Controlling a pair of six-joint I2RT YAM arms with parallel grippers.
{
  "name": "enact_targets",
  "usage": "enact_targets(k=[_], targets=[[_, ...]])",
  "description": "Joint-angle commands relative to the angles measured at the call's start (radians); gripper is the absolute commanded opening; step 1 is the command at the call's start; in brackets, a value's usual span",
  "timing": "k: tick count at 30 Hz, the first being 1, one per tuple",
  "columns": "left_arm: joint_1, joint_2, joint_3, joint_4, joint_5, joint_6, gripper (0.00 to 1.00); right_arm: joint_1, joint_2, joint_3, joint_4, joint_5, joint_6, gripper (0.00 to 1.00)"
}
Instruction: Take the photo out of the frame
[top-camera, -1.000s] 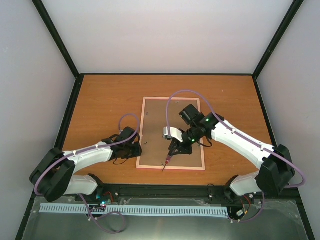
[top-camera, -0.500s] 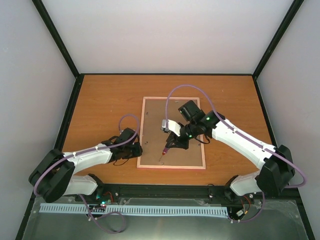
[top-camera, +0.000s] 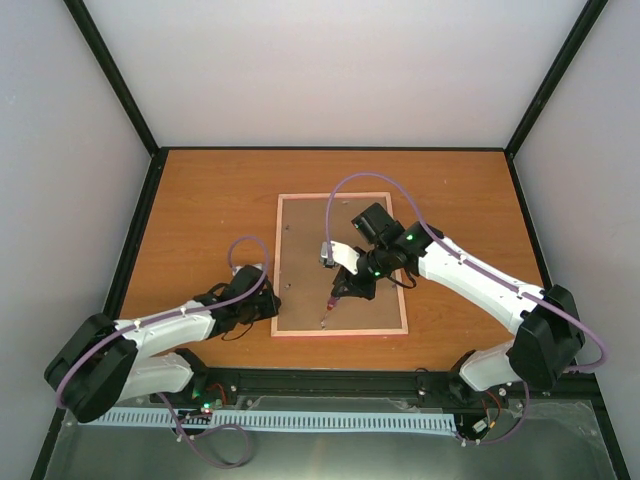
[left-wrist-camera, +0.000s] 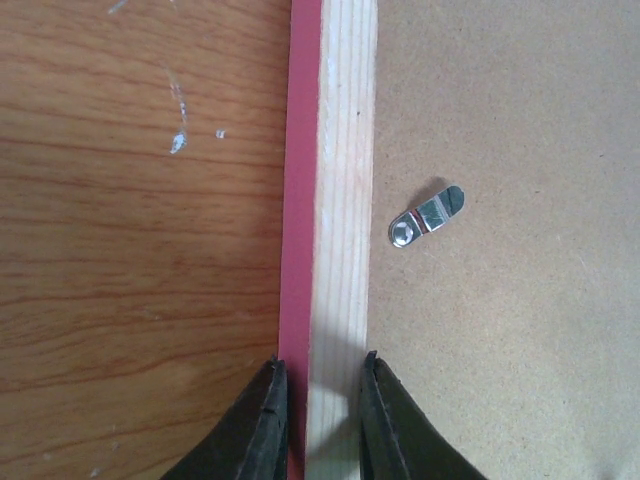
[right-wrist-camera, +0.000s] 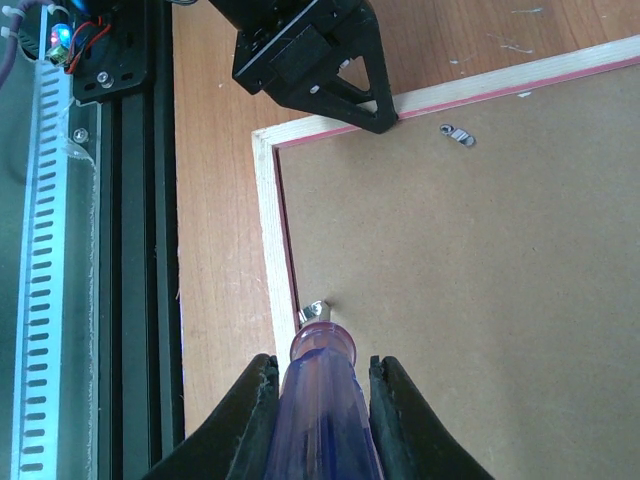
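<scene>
One large frame (top-camera: 378, 308) is laid face down on the wooden table (top-camera: 200, 200), near the middle and toward the near edge. Its brown backing board (top-camera: 300, 250) is turned upward, and a thin pink border is seen around it. The photo is not shown in any view, so whether it lies under the board cannot be told.

The left gripper (left-wrist-camera: 320, 362) is clamped on the frame's left rail, toward its near end. In the left wrist view one finger is set against the pink outer side and the other against the inner side of the pale wood strip, down on the board. A small metal tab (left-wrist-camera: 427, 216) is seen lying tilted on the board just beside that rail, apart from the fingers.

The right gripper (right-wrist-camera: 322, 375) is held over the near part of the board and is closed around a screwdriver (right-wrist-camera: 318, 345) with a translucent reddish handle. The tool is pointed down toward the board close to the near rail. A second tab (right-wrist-camera: 315, 311) is seen just past the end of the handle, beside that rail. The tip is hidden by the handle, so contact with this tab cannot be judged.
</scene>
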Motion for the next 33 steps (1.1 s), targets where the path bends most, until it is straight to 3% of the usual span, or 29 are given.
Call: enact_targets(k=[1,13,33], targets=[[0.001,0.002,-0.035,-0.035,-0.025,-0.041,0.01,0.012,0.003,0.025,-0.010,0.009,0.008,0.03],[0.001,0.002,-0.044,0.004,-0.025,-0.041,0.01,0.035,0.026,0.048,-0.041,-0.063,0.004,0.03],[0.001,0.001,-0.048,0.007,-0.026,-0.037,0.01,0.051,0.065,0.095,-0.158,0.076,-0.021,0.03]])
